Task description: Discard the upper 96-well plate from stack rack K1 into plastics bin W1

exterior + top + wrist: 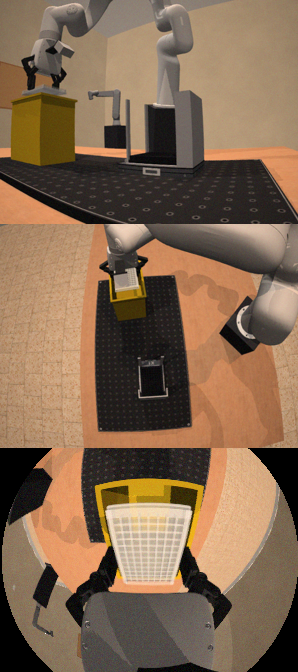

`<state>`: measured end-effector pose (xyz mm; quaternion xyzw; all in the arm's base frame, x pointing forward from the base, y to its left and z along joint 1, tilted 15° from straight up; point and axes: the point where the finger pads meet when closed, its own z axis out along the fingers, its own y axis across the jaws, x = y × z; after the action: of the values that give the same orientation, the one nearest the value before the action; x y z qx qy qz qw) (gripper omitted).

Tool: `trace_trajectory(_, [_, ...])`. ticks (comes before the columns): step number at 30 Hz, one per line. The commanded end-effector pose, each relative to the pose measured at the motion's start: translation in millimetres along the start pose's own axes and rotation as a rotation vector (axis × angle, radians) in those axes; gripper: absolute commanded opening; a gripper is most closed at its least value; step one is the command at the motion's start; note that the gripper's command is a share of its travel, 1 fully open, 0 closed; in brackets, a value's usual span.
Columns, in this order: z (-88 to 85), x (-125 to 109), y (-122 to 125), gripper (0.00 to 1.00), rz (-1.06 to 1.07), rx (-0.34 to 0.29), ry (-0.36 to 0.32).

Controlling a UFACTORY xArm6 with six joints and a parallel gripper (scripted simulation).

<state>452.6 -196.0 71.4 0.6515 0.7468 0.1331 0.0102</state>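
The pincer (pixel 149 585) is clamped on the white well plate (pixel 149 544), its two black fingers spread wide and pressing on the plate's two opposite edges. In the wrist view the plate's grid of wells faces the camera, and the yellow bin (pixel 148 496) gapes right behind it, its inner walls showing past the plate's far edge.

From the side, the pincer (pixel 43 83) hangs tilted from the arm (pixel 65 19), and the plate (pixel 43 89) lies nearly flat right at the rim of the bin (pixel 43 128), over its mouth. Whether it touches the rim or floats just above it, I cannot tell. The plate's middle is not below the rim.

From above, the plate (pixel 126 280) covers the far half of the bin's mouth, with the bin (pixel 128 303) standing upright near the far end of the black hole-dotted mat (pixel 114 360). The gray wrist (pixel 121 259) blocks part of the plate.

Out along the mat, well apart from the bin, stands the gray rack (pixel 139 377), labelled K1 on its top bar. In the side view it is an open-fronted stand (pixel 188 128) with a dark inside; a dark slab lies low in it, though I cannot make out if that is the lower plate.

The arm's black base (pixel 232 336) sits on the orange table (pixel 218 393) off the mat's edge. A second, small arm (pixel 114 101) stands in the background on a dark block.
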Motion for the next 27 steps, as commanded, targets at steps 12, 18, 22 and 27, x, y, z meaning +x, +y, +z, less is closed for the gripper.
trace_trajectory(12, [0.6,-0.8,1.3,0.00,-0.001,-0.003,-0.003])
trace_trajectory(18, [1.6,-0.8,1.3,0.00,-0.001,-0.003,-0.003])
trace_trajectory(22, [2.3,-0.8,1.3,0.00,-0.001,-0.003,-0.003])
trace_trajectory(27, [2.8,-0.8,1.3,0.00,-0.001,-0.003,-0.003])
